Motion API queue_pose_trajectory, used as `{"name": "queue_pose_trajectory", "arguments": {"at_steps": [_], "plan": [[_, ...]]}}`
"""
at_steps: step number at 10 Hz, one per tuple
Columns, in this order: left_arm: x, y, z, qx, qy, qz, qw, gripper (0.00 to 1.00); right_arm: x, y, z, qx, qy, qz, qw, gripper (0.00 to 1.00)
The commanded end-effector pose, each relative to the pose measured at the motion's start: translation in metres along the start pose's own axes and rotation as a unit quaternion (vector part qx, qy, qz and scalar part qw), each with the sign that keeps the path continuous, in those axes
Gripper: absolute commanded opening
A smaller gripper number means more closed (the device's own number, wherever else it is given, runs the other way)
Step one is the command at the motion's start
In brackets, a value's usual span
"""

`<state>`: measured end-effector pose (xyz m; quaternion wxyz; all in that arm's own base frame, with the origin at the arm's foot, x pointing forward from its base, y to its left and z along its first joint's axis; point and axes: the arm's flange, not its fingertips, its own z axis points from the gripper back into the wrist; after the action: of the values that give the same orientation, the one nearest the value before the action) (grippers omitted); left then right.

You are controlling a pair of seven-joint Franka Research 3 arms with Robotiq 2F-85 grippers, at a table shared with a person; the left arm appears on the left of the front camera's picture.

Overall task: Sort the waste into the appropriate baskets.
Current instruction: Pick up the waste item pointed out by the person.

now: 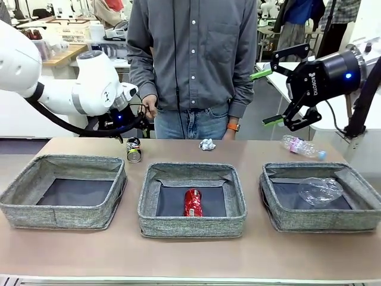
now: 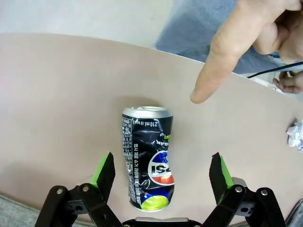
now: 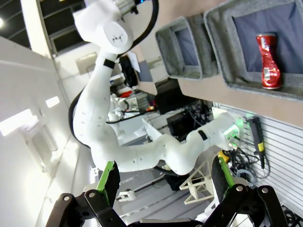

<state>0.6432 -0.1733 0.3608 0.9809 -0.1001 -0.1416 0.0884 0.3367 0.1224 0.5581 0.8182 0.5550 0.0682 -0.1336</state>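
Left gripper (image 2: 162,165) hovers spread wide, the dark drink can (image 2: 149,142) lying on the table (image 2: 57,94) between its green fingers; a person's hand (image 2: 236,42) points just beyond. Right gripper (image 1: 266,97) spread, empty

Glossy dented metal can (image 2: 149,161), matt woven-fabric baskets (image 1: 191,205).

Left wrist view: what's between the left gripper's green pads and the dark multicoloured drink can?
Bare tan tabletop on both sides, in the left wrist view; the open left gripper straddles the dark multicoloured drink can.
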Motion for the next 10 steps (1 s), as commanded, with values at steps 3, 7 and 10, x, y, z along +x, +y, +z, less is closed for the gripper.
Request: {"name": "queue_pose_trajectory", "arguments": {"at_steps": [3, 7, 10], "plan": [[-0.02, 0.002, -0.011, -0.002, 0.015, 0.028, 0.999, 1.0, 0.002, 0.002, -0.002, 0.014, 0.004, 0.011, 1.0, 1.0], [-0.027, 0.01, -0.018, 0.014, 0.027, 0.026, 0.999, 1.0, 0.002, 0.002, -0.002, 0.014, 0.004, 0.011, 1.0, 1.0], [-0.028, 0.012, -0.021, 0.032, 0.041, 0.024, 0.998, 1.0, 0.002, 0.002, -0.002, 0.014, 0.004, 0.011, 1.0, 1.0]]}}
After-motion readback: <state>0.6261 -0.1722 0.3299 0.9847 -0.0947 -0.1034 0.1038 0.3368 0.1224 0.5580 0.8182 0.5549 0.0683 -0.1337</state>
